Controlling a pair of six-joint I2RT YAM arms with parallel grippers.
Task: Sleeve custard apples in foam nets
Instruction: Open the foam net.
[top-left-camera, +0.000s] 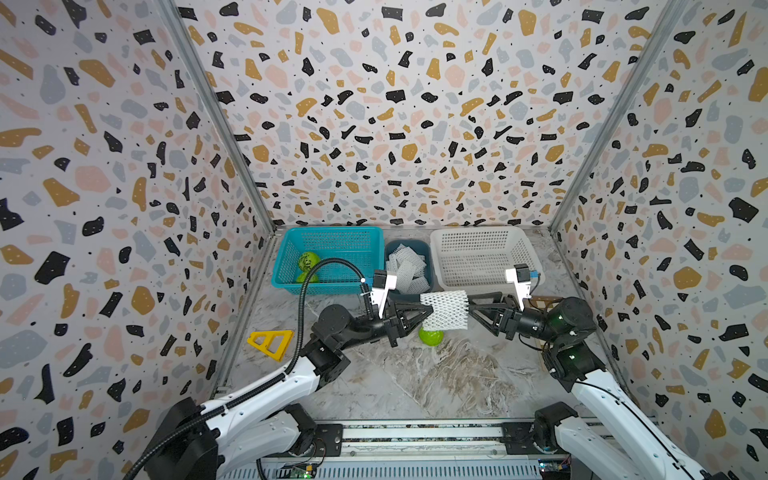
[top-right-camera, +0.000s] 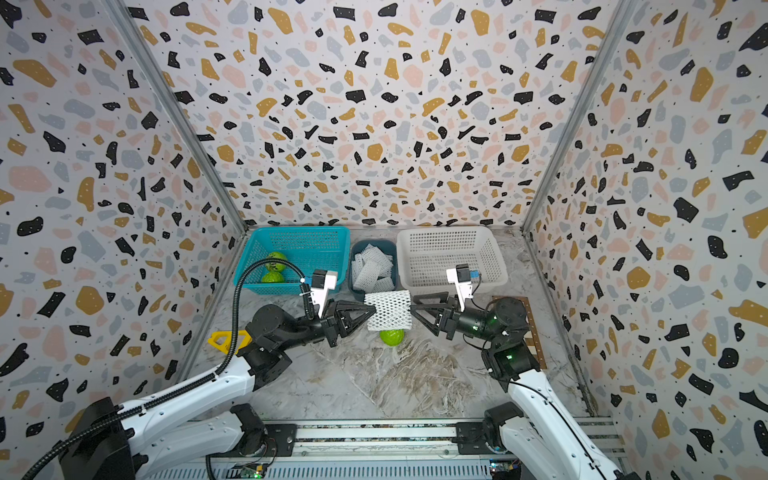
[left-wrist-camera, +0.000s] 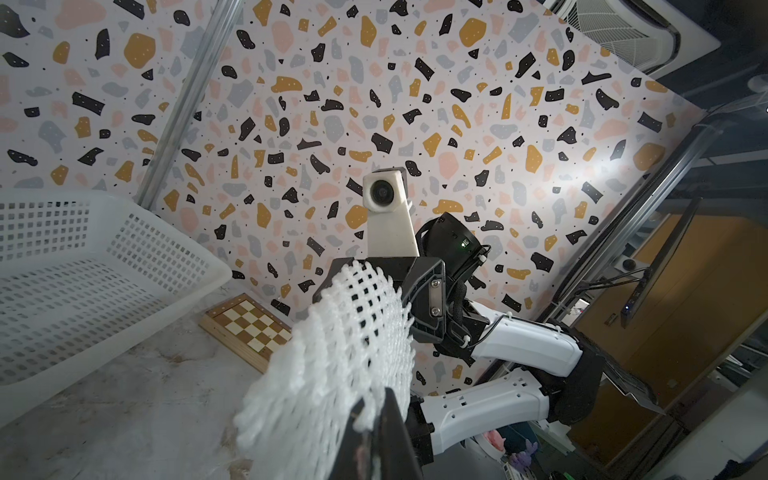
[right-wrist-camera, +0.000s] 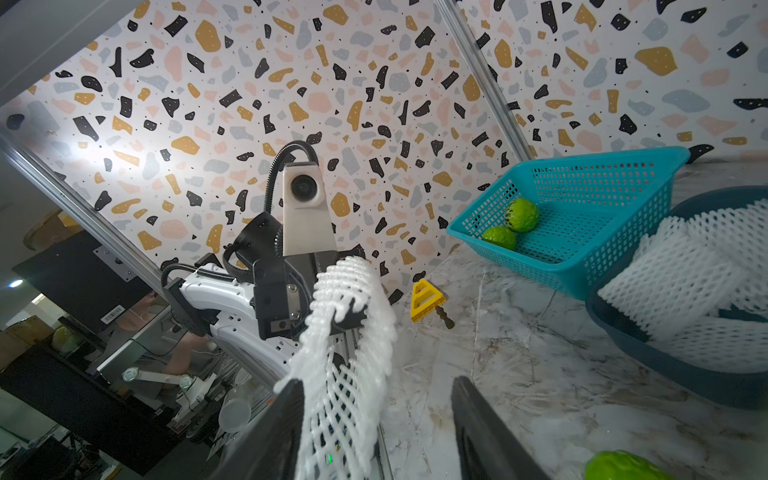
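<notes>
A white foam net (top-left-camera: 444, 311) hangs stretched in the air between my two grippers over the table's middle. My left gripper (top-left-camera: 430, 309) is shut on its left edge, and the mesh (left-wrist-camera: 332, 365) bunches at the pinched fingertips. At the net's right edge my right gripper (top-left-camera: 469, 309) stands open; the net (right-wrist-camera: 345, 353) lies against one finger and the other finger is well apart. Right below the net a green custard apple (top-left-camera: 430, 336) rests on the table. Two more custard apples (top-left-camera: 308, 261) lie in the teal basket (top-left-camera: 353, 249).
A dark blue tub (top-left-camera: 428, 249) of spare foam nets (top-left-camera: 409, 266) sits between the teal basket and a white perforated basket (top-left-camera: 482, 257) along the back wall. A yellow triangular piece (top-left-camera: 271, 343) lies at the left, and a chessboard (top-left-camera: 544, 300) by the right wall.
</notes>
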